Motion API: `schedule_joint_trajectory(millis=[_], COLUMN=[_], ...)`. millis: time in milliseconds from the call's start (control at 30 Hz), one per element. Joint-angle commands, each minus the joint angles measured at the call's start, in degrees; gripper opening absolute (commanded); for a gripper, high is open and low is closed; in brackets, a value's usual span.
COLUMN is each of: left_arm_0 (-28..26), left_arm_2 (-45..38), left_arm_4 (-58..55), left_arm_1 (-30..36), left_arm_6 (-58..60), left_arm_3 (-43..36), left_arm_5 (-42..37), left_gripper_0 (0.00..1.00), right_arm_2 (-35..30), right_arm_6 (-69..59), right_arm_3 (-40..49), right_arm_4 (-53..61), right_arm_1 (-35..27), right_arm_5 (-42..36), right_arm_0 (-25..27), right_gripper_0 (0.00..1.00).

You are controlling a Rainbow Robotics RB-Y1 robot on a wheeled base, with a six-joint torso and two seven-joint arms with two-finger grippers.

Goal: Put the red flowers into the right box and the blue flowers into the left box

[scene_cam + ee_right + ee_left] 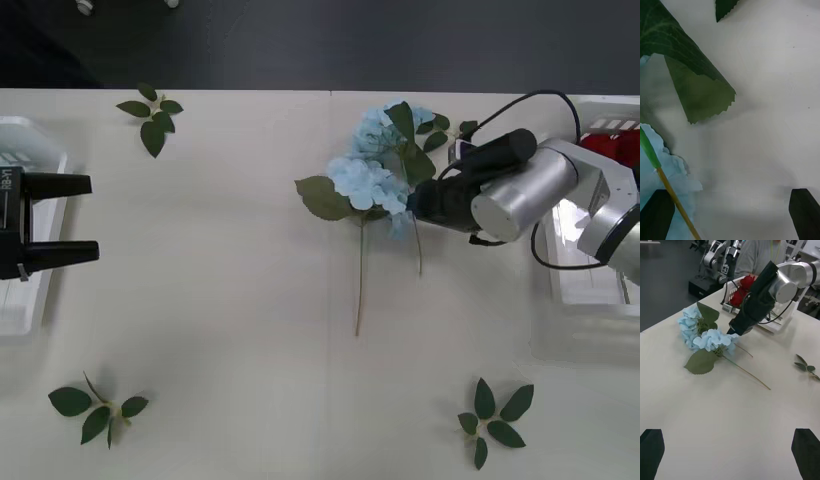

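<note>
Two blue flowers [368,172] lie together at the table's middle back, stems pointing toward me. My right gripper [412,206] is low at their right side, black fingers open. In the right wrist view it [730,215] has pale blue petals [673,176] and a stem beside one finger, with a green leaf [696,93] ahead. The left wrist view shows the blue flowers [703,335] from afar. Red flowers [612,148] lie in the right box [590,290], with the red flowers [744,288] also in the left wrist view. My left gripper [85,218] hangs open beside the left box [25,140].
Loose leaf sprigs lie at the back left [152,112], front left [95,408] and front right [495,420]. The table's far edge runs just behind the blue flowers. Bare table lies between the flowers and the left box.
</note>
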State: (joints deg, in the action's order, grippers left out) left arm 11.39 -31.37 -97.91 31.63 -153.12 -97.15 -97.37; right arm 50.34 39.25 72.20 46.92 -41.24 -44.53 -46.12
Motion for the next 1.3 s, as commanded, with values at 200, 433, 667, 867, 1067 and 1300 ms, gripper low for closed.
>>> schedule_joint_trajectory(millis=[200,433,667,867,1067,1300], left_arm_0=[-0.49,-0.93,-1.28,-1.37,-1.45,-1.54], left_arm_2=[0.52,0.78,0.78,0.87,0.96,0.87], left_arm_4=[-1.41,-2.02,-2.11,-2.28,-2.28,-2.55], left_arm_1=[0.72,0.72,0.72,0.72,0.72,0.72], left_arm_6=[-1.88,-1.88,-1.88,-1.88,-1.88,-1.88], left_arm_3=[-2.08,-2.17,-2.7,-2.7,-2.61,-2.61], left_arm_5=[0.51,0.51,0.51,0.51,0.51,0.51], left_gripper_0=[1.0,1.0,1.0,1.0,1.0,1.0], right_arm_2=[2.22,2.31,2.22,0.37,-5.16,-15.8], right_arm_6=[2.06,2.23,2.23,2.23,2.23,2.5], right_arm_3=[-1.72,-1.72,-1.72,-1.01,4.09,15.07], right_arm_4=[-0.25,0.19,0.8,1.15,2.73,7.13], right_arm_1=[1.69,1.86,1.6,1.51,0.28,-3.59], right_arm_5=[2.25,2.25,2.25,2.16,1.55,-4.69], right_arm_0=[-1.25,-1.25,-1.25,-1.25,-1.16,-0.02], right_gripper_0=[0.9,0.11,0.0,0.0,0.0,0.0])
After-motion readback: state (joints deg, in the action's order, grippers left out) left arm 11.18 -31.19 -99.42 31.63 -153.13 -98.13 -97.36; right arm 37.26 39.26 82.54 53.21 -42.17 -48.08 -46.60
